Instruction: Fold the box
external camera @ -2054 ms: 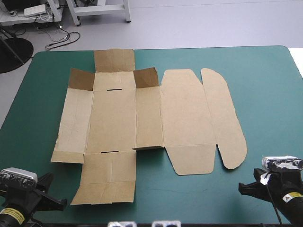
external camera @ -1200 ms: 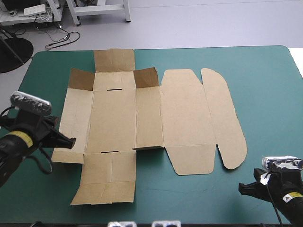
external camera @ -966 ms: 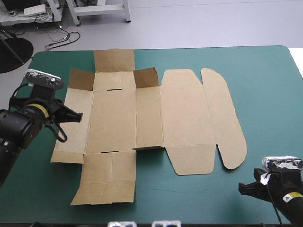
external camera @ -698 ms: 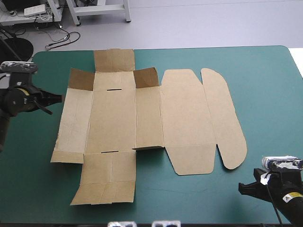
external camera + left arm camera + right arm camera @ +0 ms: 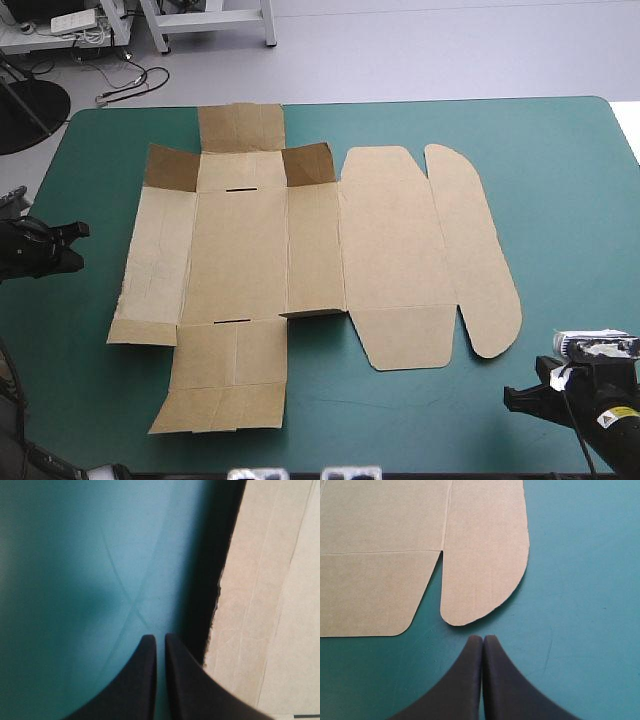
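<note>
box being shown flat mid-frame | being judged light, stiff | left gripper, right gripper being shown closed, empty | hold being advised at its frame-left edge

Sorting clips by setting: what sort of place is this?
Likely a robot test bench: a teal-green table, a flat brown box sheet, and the left gripper and right gripper beside it.

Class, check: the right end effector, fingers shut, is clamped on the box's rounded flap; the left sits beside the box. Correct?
No. The right wrist view shows the right end effector shut on nothing, just short of the rounded flap of the box; the rest holds.
</note>
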`<state>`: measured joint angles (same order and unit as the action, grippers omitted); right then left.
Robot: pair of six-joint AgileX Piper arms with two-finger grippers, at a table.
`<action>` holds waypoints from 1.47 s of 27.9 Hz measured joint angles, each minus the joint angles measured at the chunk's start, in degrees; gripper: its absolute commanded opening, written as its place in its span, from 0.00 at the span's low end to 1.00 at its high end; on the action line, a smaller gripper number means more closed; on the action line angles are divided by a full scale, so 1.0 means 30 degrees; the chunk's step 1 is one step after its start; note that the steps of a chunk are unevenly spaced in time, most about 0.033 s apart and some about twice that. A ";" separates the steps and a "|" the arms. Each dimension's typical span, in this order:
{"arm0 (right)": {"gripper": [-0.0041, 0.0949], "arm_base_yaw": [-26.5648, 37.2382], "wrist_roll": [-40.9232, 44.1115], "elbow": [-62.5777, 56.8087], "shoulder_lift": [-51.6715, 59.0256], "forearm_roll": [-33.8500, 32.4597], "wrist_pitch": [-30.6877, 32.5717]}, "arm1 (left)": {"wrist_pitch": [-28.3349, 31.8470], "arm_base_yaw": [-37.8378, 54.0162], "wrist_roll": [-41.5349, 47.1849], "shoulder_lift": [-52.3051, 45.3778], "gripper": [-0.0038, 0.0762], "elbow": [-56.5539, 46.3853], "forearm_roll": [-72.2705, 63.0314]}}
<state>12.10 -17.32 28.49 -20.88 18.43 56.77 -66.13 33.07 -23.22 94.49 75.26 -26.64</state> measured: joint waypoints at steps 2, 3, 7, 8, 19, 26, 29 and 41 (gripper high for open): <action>0.03 0.0000 0.0000 0.0000 0.0000 -0.0017 0.0000 | -0.0121 0.0000 -0.0428 0.0021 0.40 0.0000 -0.0315; 0.03 0.0000 0.0000 0.0000 0.0000 -0.0017 0.0000 | -0.0199 -0.0018 -0.0519 0.0021 0.54 0.0000 -0.0555; 0.03 0.0000 0.0000 0.0000 0.0000 -0.0017 0.0000 | -0.0267 -0.0277 -0.0541 0.0021 0.64 -0.0027 -0.0894; 0.03 0.0000 0.0000 0.0000 0.0000 -0.0017 0.0000 | -0.0287 -0.0367 -0.0541 0.0021 0.63 -0.0120 -0.0888; 0.03 0.0000 0.0000 0.0000 0.0000 -0.0017 0.0000 | 0.0451 -0.2148 -0.2905 0.0082 0.62 -0.2291 -0.1928; 0.03 0.0000 0.0000 0.0000 0.0000 -0.0017 0.0000 | 0.0417 -0.2247 -0.3014 0.1289 0.62 -0.2297 -0.2045; 0.03 0.0000 0.0000 0.0000 0.0000 -0.0017 0.0000 | 0.0417 -0.2247 -0.2993 0.1716 0.62 -0.2297 -0.2091; 0.03 0.0000 0.0043 0.0000 0.0000 -0.0017 0.0000 | 0.0102 -0.3618 -0.3367 0.2730 0.61 -0.2297 -0.3419</action>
<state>12.10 -17.19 28.49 -20.88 18.38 56.77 -65.83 22.21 -33.32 102.68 68.37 -36.89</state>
